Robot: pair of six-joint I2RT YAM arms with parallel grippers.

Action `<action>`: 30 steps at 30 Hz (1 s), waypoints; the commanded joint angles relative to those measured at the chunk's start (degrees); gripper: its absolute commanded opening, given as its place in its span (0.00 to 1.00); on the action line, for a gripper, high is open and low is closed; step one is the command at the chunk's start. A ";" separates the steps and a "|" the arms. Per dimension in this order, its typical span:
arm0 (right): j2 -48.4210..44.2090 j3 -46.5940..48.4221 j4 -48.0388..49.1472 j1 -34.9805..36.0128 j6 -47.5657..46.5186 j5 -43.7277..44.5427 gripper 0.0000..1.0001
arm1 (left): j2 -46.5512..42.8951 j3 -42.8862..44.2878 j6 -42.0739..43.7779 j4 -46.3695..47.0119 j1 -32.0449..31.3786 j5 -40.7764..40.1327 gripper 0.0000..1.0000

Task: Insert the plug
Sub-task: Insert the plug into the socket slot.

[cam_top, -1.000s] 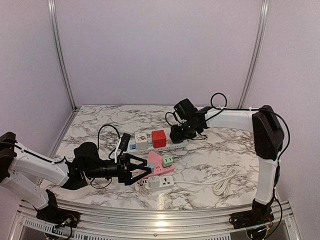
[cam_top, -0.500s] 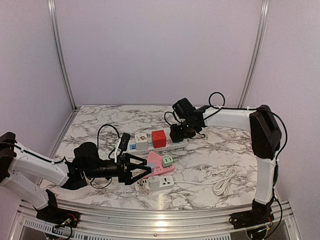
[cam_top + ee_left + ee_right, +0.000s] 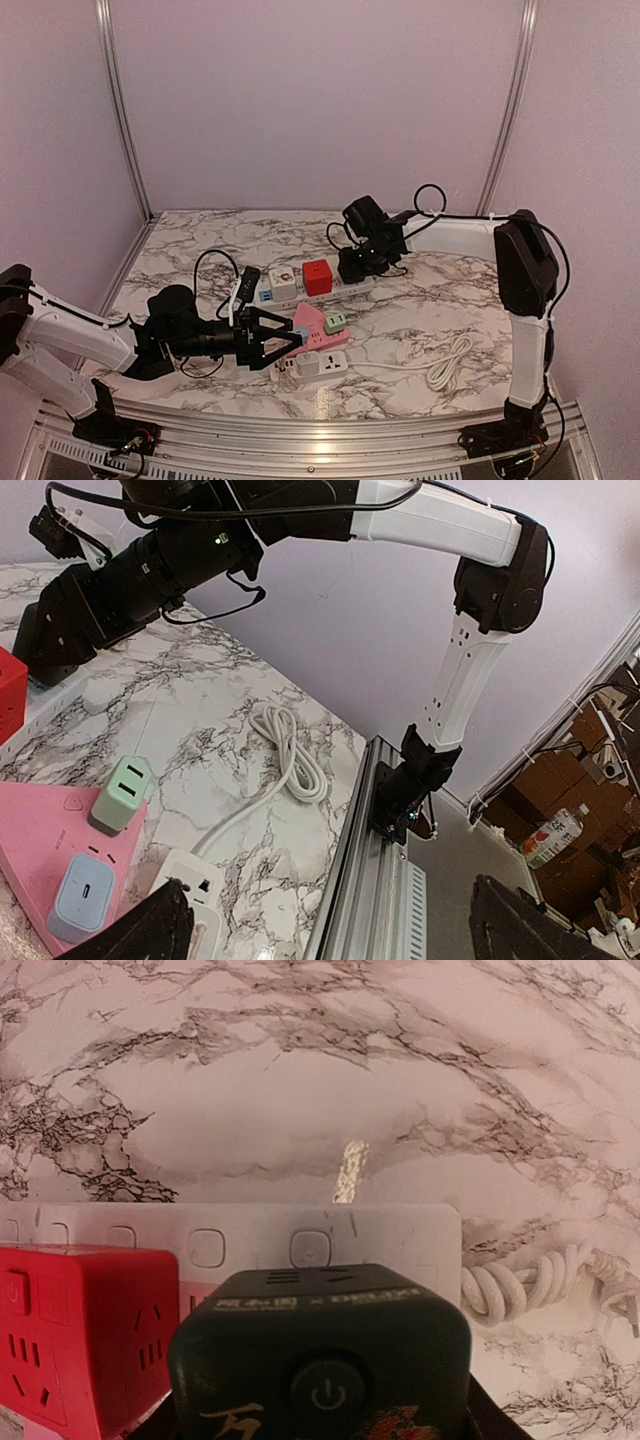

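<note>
The right arm (image 3: pixel 455 238) rises straight up from its base at the near right corner and bends sharply at the elbow. Its white forearm then reaches left across the marble tabletop (image 3: pixel 440 300). The wrist dips so that the right end effector (image 3: pixel 358 270) points down at the right end of the white power strip (image 3: pixel 300 292).

In its wrist view the black cube plug (image 3: pixel 320 1360) fills the lower middle, power button facing the camera. It appears clamped between the fingers, of which only dark slivers show at the bottom corners. The plug sits over the strip just right of the red cube (image 3: pixel 85 1330), which is on the strip. I cannot tell whether its pins are seated in the strip.

The left arm (image 3: pixel 80 335) is stretched out to the right above the near part of the tabletop. The left end effector (image 3: pixel 288 336) is spread wide and grips nothing. Its two fingers are held well above the table, in the top view overlapping the left side of the pink triangular socket block (image 3: pixel 318 322). They do not touch it.

A green adapter (image 3: pixel 120 792) and a blue adapter (image 3: pixel 85 895) stand on that block. A coiled white cable (image 3: pixel 450 365) lies well apart to the right.
</note>
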 commanded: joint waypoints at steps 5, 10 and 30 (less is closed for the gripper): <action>3.42 1.99 -1.26 -0.04 -0.15 -1.85 0.00 | -0.85 -0.89 0.96 -0.34 0.27 -0.48 0.99; 3.08 1.78 -1.66 -0.03 -1.05 -1.11 0.00 | -0.66 -0.96 1.07 -0.32 0.30 -0.54 0.99; 18.69 8.63 -15.57 0.15 -3.09 -0.45 0.00 | -1.65 -1.99 1.77 -0.41 0.30 -1.17 0.99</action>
